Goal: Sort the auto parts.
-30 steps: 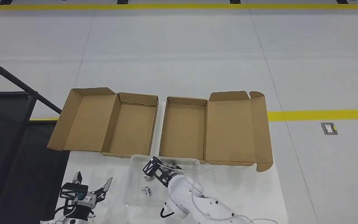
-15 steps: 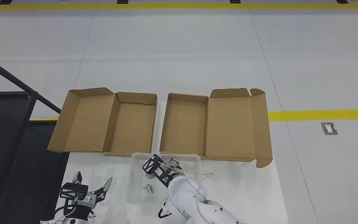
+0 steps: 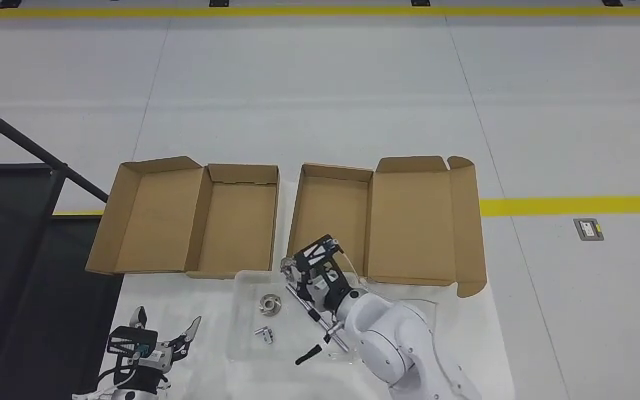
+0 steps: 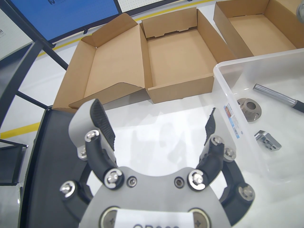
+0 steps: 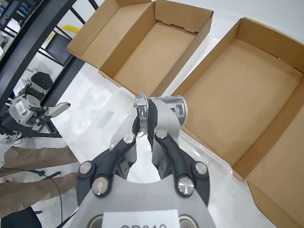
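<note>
Metal cyl. part [image 5: 181, 110], flanged at one end, sits crosswise in the right claw [image 5: 144, 119]. The pads pinch the flange and the barrel sticks out to one side. Part + claw hang in the air, about where the far rim of the clear bin [image 5: 209, 160] meets the near wall of the right box [image 5: 237, 91]. In the top view this claw is over that box's near corner, on the side facing the left box [image 3: 235, 215]. The right box's floor lies just beyond the claw, w/ its lid flap folded out flat on the far side. The left box is beyond the claw & off toward the left arm, flap open too, w/ a narrow gap btw the two boxes.

Behind & below the right claw, in the bin: a flanged ring [image 4: 249, 109], a small drilled block [image 4: 267, 140] and a rod w/ black grip [image 4: 277, 95], none touching each other.

The left claw [image 4: 154, 110] is spread wide, gripping nothing, high over the white table [image 4: 166, 131]. It is well apart from the right claw, w/ the bin's side wall just beside one finger. The left box lies straight ahead of it.
</note>
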`<state>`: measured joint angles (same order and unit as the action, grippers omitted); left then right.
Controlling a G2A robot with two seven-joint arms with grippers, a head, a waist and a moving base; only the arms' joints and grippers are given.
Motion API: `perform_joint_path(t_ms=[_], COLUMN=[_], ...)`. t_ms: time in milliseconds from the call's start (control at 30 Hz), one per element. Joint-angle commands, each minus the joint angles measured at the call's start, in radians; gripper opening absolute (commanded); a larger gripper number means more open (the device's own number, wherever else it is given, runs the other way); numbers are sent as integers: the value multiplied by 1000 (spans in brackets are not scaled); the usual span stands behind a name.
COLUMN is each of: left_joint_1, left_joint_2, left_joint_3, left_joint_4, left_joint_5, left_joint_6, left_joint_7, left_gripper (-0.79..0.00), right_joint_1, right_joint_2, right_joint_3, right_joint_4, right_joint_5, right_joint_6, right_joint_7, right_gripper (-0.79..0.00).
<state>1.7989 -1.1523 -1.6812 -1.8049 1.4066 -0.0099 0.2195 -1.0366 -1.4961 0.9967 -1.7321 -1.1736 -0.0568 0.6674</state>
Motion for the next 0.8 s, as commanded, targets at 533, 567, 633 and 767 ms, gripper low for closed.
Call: perform_joint_path(t_ms=[533,567,633,767], left_joint_1=[0,0,0,0], left_joint_2=[0,0,0,0], left_joint_3=[0,0,0,0], left_joint_4=[0,0,0,0], left_joint_5=[0,0,0,0], left_joint_6=[0,0,0,0], left_joint_7=[0,0,0,0], left_gripper=[0,0,0,0], right_joint_1=[71,101,156,297], right_joint_2=[-37,-44,-61,-93], right_joint_3=[21,18,33,22], right_joint_4=[147,192,282,513], right_joint_5=[214,243,361,430], right_joint_6=[187,191,215,270], right_joint_7=[-233,-256,-326,-451], right_gripper=[-785,-785,-785,-785])
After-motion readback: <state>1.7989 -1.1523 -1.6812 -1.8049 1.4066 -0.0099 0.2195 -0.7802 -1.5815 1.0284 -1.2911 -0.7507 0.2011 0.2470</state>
